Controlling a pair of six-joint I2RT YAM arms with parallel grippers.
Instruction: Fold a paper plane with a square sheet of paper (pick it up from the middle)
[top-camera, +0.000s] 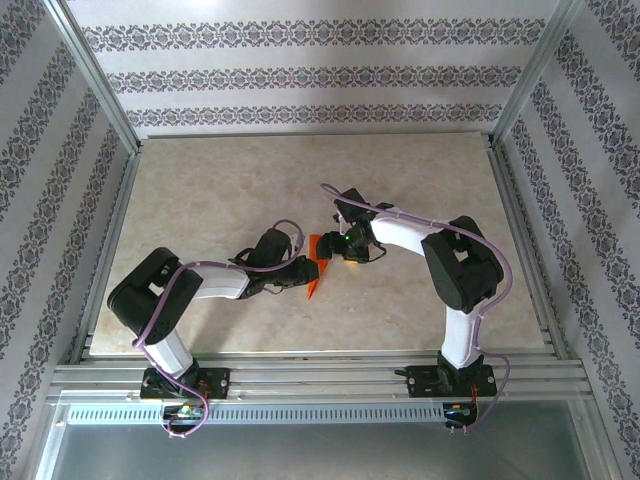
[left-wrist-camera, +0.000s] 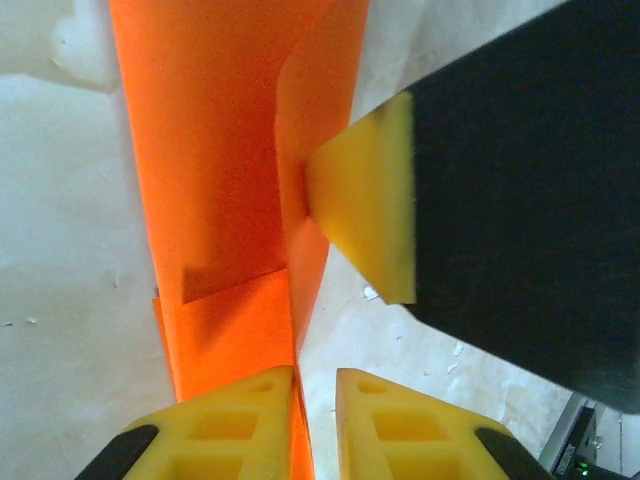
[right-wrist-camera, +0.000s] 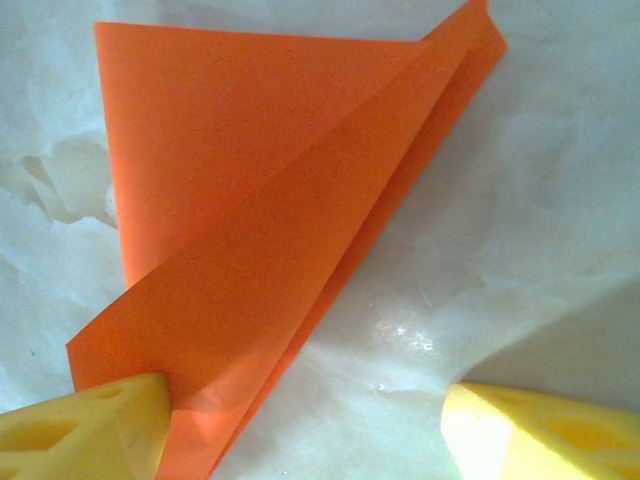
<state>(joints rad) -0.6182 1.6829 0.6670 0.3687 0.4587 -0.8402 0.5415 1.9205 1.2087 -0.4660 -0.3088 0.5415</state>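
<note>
Right jaws spread wide, left jaws nearly meeting around an edge of the folded paper (left-wrist-camera: 220, 150), grip unclear: we would flatten the crease evenly.

Orange-red paper (right-wrist-camera: 260, 200) is glowing against a cream marbled table (top-camera: 200, 190), yellow finger pads (right-wrist-camera: 80, 430) are showing, and grey floral stripes are banding white walls (top-camera: 300, 80)

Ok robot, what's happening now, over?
Left gripper barely ajar, folded paper between its fingers. Right gripper open wide, one finger touching paper. Nothing seen blocking.
</note>
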